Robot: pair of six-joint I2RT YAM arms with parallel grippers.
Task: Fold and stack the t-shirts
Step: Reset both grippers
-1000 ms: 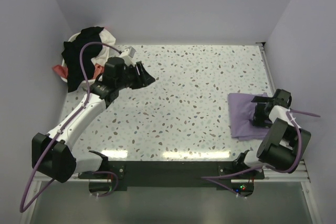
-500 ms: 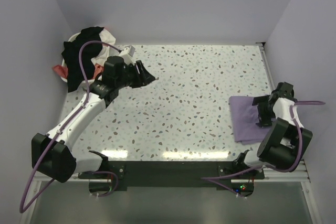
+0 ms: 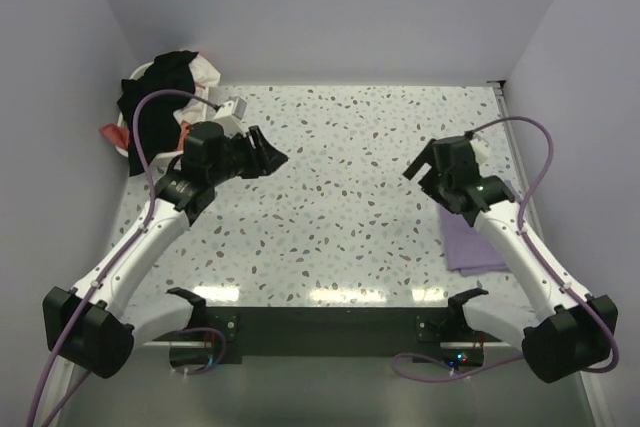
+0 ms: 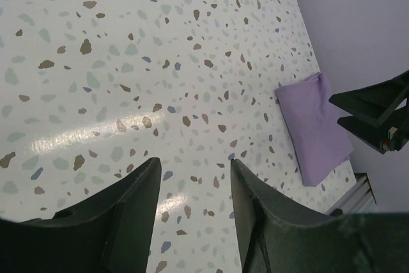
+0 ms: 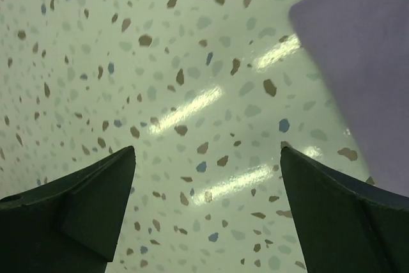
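A folded purple t-shirt lies flat at the table's right edge; it also shows in the left wrist view and the right wrist view. A heap of unfolded shirts, black, white and red, fills a basket at the far left corner. My left gripper is open and empty above the table, right of the heap. My right gripper is open and empty, above the table just left of the purple shirt's far end.
The speckled terrazzo table is enclosed by lavender walls at the back and both sides. A metal rail runs along the right edge. The black mounting bar spans the near edge.
My right arm has swung off the purple shirt, from the right edge up and left over the table. My left gripper has shifted slightly left and lower.
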